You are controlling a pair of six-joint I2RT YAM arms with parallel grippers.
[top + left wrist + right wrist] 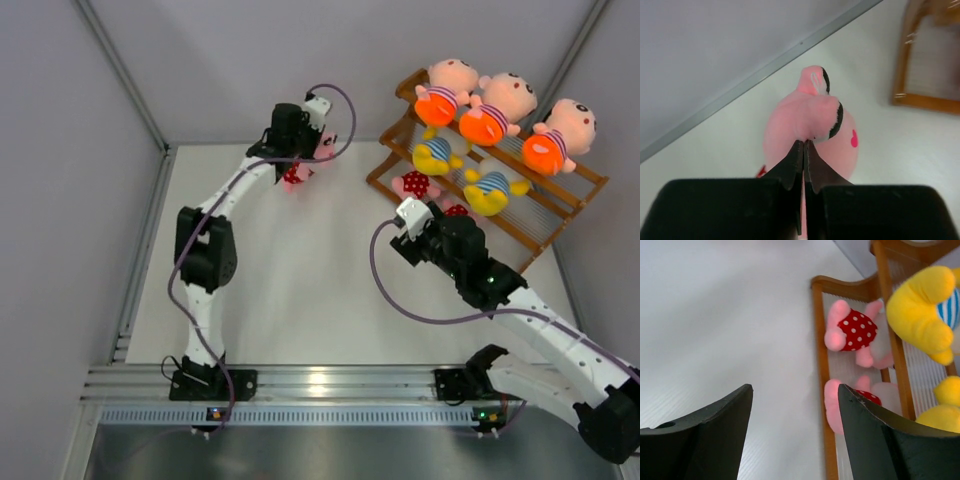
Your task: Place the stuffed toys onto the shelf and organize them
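Note:
The brown wooden shelf [580, 178] stands at the back right. Three peach dolls [497, 108] lie on its top tier, two yellow dolls [489, 190] on the middle tier, two pink polka-dot dolls [417, 186] on the bottom tier; these also show in the right wrist view [852, 330]. My left gripper [300, 150] is shut on a third pink doll [812, 122], held above the table at the back, left of the shelf. My right gripper [410, 225] is open and empty, just in front of the shelf's bottom rail [821, 355].
Grey walls close the table at the back and both sides. A metal rail [140, 250] runs along the left edge. The shelf's near left corner shows in the left wrist view [925, 102].

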